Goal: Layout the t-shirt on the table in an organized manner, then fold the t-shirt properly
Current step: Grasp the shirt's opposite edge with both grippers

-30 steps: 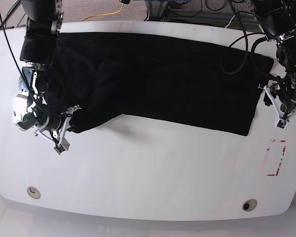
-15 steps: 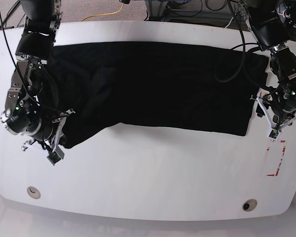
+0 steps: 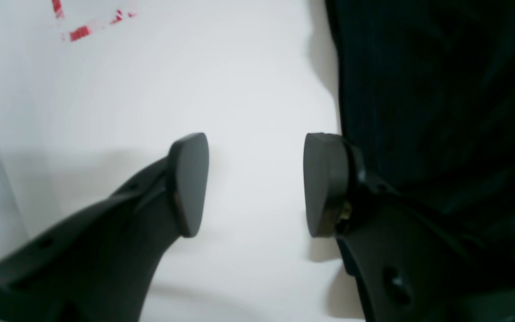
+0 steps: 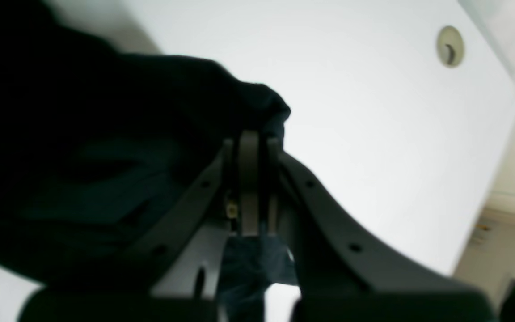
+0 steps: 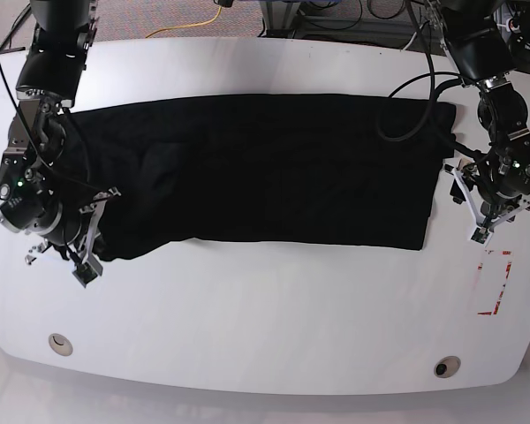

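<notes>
**Black shirt spread across the far half of the bench**

The t-shirt lies stretched wide over the table, nearer the far edge, its near hem bunched at one end. The right gripper has its fingers pressed together on a fold of that bunched cloth. The left gripper hangs with its jaws about half open over bare white surface, just beside the shirt's other end, holding nothing. A red dashed mark sits by that side's near corner.

White table: black t-shirt spread across; red dashed mark; two grommets.
</notes>
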`<state>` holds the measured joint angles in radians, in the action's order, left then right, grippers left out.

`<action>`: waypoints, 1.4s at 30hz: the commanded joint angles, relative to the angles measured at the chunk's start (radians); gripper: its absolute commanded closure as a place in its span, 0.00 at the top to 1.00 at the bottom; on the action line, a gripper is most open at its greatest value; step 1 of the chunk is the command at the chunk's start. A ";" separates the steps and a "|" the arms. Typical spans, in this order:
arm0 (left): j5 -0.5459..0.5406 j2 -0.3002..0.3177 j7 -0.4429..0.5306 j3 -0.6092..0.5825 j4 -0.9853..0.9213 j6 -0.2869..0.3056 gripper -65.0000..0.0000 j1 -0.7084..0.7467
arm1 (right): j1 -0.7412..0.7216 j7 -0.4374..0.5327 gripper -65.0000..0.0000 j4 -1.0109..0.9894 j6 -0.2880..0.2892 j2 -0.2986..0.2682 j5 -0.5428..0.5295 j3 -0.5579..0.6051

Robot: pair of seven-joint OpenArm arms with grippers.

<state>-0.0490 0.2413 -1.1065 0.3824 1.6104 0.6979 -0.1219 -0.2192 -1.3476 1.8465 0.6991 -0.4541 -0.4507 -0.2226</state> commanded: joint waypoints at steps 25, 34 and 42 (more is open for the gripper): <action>-0.009 -0.049 0.216 0.054 -0.278 0.000 0.77 -0.167 | 0.042 0.001 0.00 0.017 -0.001 0.025 -0.006 -0.002; -0.009 -0.093 0.228 0.054 -0.368 0.000 0.80 -0.239 | 0.042 0.001 0.00 0.018 -0.001 0.025 -0.007 -0.002; -0.009 -0.112 0.303 0.054 -0.506 0.000 0.80 -0.299 | 0.042 0.001 0.00 0.020 -0.001 0.025 -0.007 -0.002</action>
<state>-0.0456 0.1204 -0.8356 0.4366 1.1187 0.6971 -0.3847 -0.1574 -1.3624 1.8488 0.6994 -0.4129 -0.4519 -0.2184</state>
